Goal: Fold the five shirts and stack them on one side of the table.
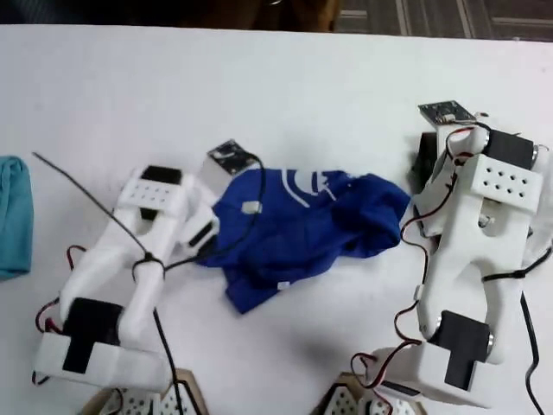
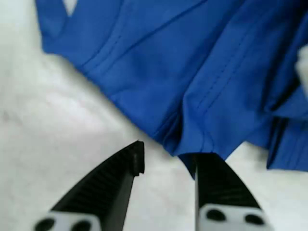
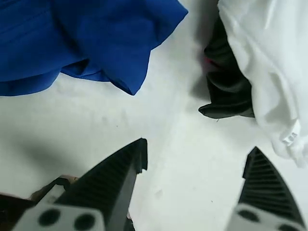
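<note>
A crumpled blue shirt [image 1: 294, 225] lies in the middle of the white table [image 1: 259, 95], between the two arms. My left gripper [image 2: 168, 161] is open at the shirt's left edge, low over the table. A folded hem of the blue shirt [image 2: 192, 86] reaches right up to one fingertip [image 2: 204, 166]. My right gripper [image 3: 197, 151] is open wide over bare table, just off a corner of the blue shirt [image 3: 120, 43]. Beside it lie a black shirt [image 3: 226, 82] and a white shirt [image 3: 260, 57], bunched together.
A teal shirt [image 1: 13, 216] lies at the table's left edge. The left arm [image 1: 147, 251] and the right arm [image 1: 484, 207] flank the blue shirt, with loose cables around both. Bare white tabletop stretches behind the shirt to the far edge.
</note>
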